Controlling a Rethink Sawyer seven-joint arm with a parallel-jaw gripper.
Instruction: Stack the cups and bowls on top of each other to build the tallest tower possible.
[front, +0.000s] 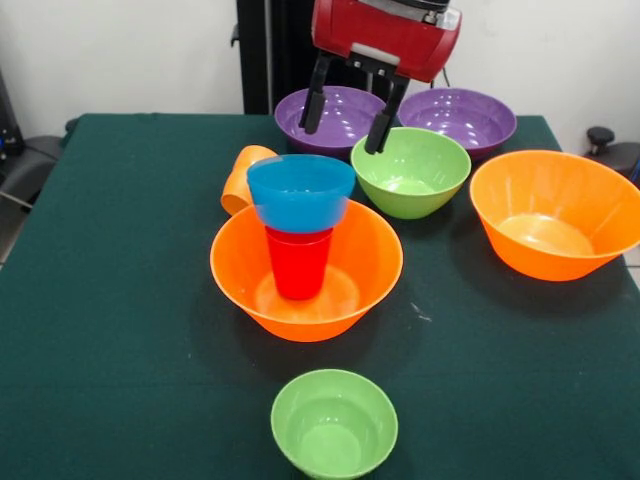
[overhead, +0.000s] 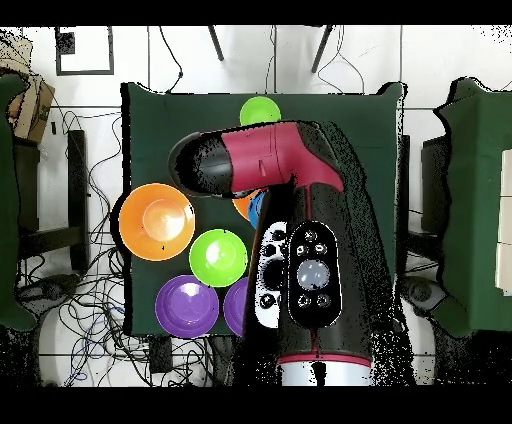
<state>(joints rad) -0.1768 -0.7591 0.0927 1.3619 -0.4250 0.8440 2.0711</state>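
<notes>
From the front view I see my claw (front: 348, 122) hanging above the middle of the surface (front: 110, 300), its two dark fingers spread apart and holding nothing. It hovers in front of the medium green bowl (front: 411, 170). The tower (front: 302, 255) stands in the middle: a large orange bowl (front: 306, 270) as base, the red cup (front: 298, 262) upright inside it, and a blue bowl (front: 300, 192) sitting on the cup, a little tilted. The orange cup (front: 240, 178) lies on its side just behind the tower. The second large orange bowl (front: 556, 212) is at the right, the small green bowl (front: 334, 423) at the near edge, the second purple bowl (front: 458, 118) far right.

In the overhead view the arm (overhead: 300, 260) hides the tower almost fully; the small green bowl (overhead: 260, 110) and the spare orange bowl (overhead: 156, 221) show clearly.

I judge the next piece is the medium green bowl. I would take it by its rim, lift high, and set it down slowly and centred, because the blue bowl looks unsteady.
</notes>
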